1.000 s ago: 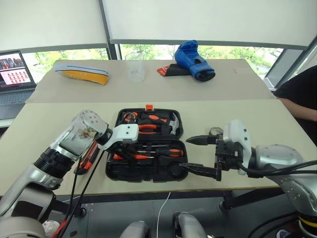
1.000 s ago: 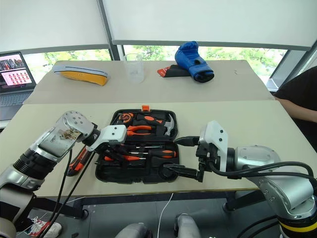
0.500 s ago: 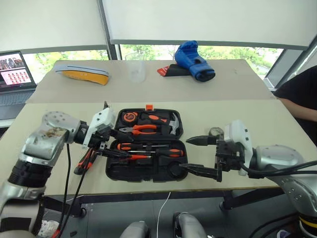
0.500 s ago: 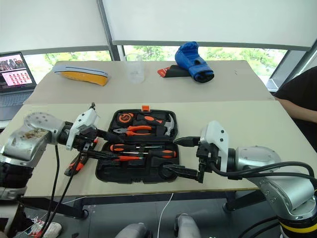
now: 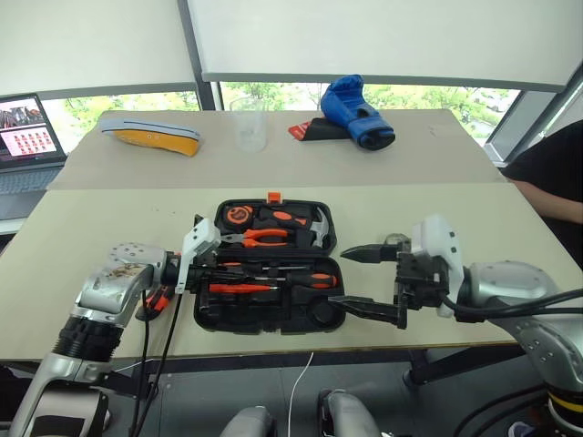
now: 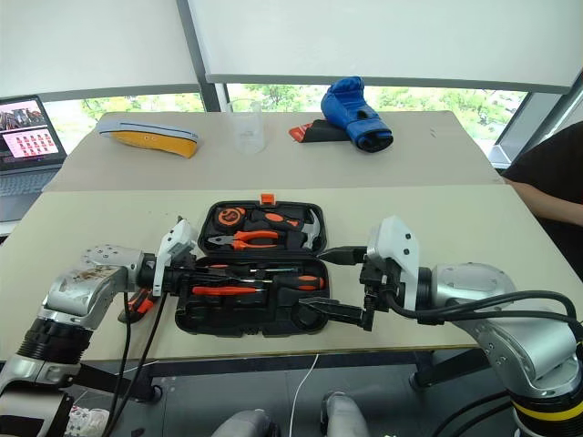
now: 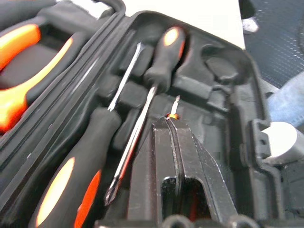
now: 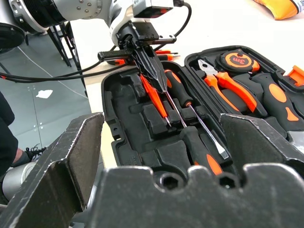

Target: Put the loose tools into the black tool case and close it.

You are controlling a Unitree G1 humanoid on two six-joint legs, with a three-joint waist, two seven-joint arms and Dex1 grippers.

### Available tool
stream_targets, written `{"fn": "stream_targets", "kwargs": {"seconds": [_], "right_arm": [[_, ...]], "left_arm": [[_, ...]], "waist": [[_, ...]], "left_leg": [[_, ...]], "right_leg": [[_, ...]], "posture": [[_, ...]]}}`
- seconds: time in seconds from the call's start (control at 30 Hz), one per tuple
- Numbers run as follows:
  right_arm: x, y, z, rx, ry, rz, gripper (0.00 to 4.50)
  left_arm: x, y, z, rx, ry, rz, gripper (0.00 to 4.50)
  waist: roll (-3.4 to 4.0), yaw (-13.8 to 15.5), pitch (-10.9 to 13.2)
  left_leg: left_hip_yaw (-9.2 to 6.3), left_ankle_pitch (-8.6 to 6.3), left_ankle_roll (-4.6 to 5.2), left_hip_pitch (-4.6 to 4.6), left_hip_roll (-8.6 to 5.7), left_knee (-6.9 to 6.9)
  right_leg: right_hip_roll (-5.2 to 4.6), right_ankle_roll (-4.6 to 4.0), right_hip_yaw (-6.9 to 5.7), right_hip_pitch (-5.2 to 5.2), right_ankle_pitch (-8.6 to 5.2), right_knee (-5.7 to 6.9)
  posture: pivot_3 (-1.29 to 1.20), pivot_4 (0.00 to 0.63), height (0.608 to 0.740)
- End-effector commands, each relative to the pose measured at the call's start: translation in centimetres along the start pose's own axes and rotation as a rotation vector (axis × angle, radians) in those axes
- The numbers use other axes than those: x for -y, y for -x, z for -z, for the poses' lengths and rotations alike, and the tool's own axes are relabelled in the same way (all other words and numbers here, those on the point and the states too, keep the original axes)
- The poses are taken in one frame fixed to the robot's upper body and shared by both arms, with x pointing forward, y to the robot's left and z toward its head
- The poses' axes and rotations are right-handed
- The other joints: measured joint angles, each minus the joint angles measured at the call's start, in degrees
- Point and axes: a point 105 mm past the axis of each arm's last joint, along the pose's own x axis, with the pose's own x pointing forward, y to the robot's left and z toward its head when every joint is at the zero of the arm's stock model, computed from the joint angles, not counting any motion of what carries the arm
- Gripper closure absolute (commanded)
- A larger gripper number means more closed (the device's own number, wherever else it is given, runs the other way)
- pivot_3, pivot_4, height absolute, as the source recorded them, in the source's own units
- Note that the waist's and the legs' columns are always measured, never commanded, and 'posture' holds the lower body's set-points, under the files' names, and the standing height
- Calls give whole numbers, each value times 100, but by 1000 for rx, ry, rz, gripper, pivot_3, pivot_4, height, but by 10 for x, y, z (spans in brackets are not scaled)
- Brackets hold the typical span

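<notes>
The black tool case (image 5: pixel 273 325) lies open in front of me, orange latch at its far edge. My left gripper (image 7: pixel 173 122) is shut and reaches over the near half from the left. Its closed fingers lie just above the slim orange screwdriver (image 8: pixel 156 100), which rests in a slot; I cannot tell if they touch. Two orange-and-black screwdrivers (image 5: pixel 314 279) (image 8: pixel 202 149) lie beside it in the case. The utility knife (image 6: pixel 137 305) is on the table left of the case, half hidden by my left arm. My right gripper (image 5: pixel 344 278) hangs open at the case's right end. The small tape roll (image 5: pixel 394 239) sits behind it.
Pliers (image 5: pixel 264 237), a hammer (image 5: pixel 315 228) and a tape measure (image 5: pixel 237 215) fill the far half. On the far table are a blue boxing glove (image 5: pixel 357 111), a clear cup (image 5: pixel 249 127) and a yellow-grey object (image 5: pixel 150 133). A laptop (image 5: pixel 27 137) sits far left, a person's dark sleeve (image 5: pixel 551 173) far right.
My left hand has drawn back to the left, sunk lower over the case's near half, and its fingers have closed. The right arm has not moved.
</notes>
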Motion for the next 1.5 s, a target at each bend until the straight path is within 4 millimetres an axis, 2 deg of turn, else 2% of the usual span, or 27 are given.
{"fn": "stream_targets", "kwargs": {"seconds": [0.03,0.23,0.43,0.6,0.73,0.93,1.03,1.1,1.27,1.33,1.5], "right_arm": [[-1,-1,-6,23,30,1,0],[-2,-2,-6,24,28,0,0],[-2,-2,-5,22,26,3,0],[-2,-2,-5,23,27,7,0],[-2,-3,-5,24,26,11,0],[-2,-3,-4,30,17,17,0],[-2,-3,-3,32,14,18,0],[-1,-3,-3,34,13,19,0],[-2,-4,-2,34,12,16,0],[-2,-4,-2,33,11,15,0],[-2,-4,-1,32,11,15,0]], "left_arm": [[-4,2,-3,9,6,-11,4486],[-4,4,4,-3,25,-7,4486],[-6,8,2,0,43,-7,4486],[0,5,20,-62,22,10,4486],[1,9,34,-105,-30,-18,4486],[-3,22,30,-78,-46,-77,4486],[1,23,36,-110,-58,-58,4486],[0,20,31,-88,-58,-56,4486],[-7,17,-4,30,-19,-56,4486],[-9,17,-12,46,-14,-51,4486],[-13,9,-10,21,-23,-41,4486]], "waist": [[0,0,0],[0,0,0],[0,-1,0],[1,-4,-1],[4,-14,-3],[4,-11,-3],[4,-10,-3],[4,-4,-3],[3,16,-2],[2,11,-1],[2,-4,-2]], "left_leg": [[0,0,0,0,0,0],[0,0,0,1,0,0],[0,0,0,2,0,0],[0,0,0,3,0,-1],[0,-1,-1,12,1,-6],[1,-2,0,38,4,-11],[1,-2,1,40,5,-11],[1,-2,1,41,5,-11],[1,-2,2,37,4,-11],[1,-2,2,32,3,-10],[1,-3,1,31,4,-12]], "right_leg": [[0,0,0,0,0,0],[0,0,0,0,0,0],[0,0,1,0,0,0],[0,0,1,0,0,0],[-1,0,4,5,0,-2],[1,1,6,32,-1,-8],[2,1,6,33,-1,-5],[3,1,5,33,-1,-5],[2,2,2,32,-1,-7],[3,2,1,31,-1,-8],[3,1,2,27,-1,-9]], "posture": [[0,150,731],[0,150,731],[0,150,731],[0,150,731],[0,150,731],[0,150,731],[0,150,731],[0,150,731],[0,150,731],[0,150,731],[0,150,731]]}}
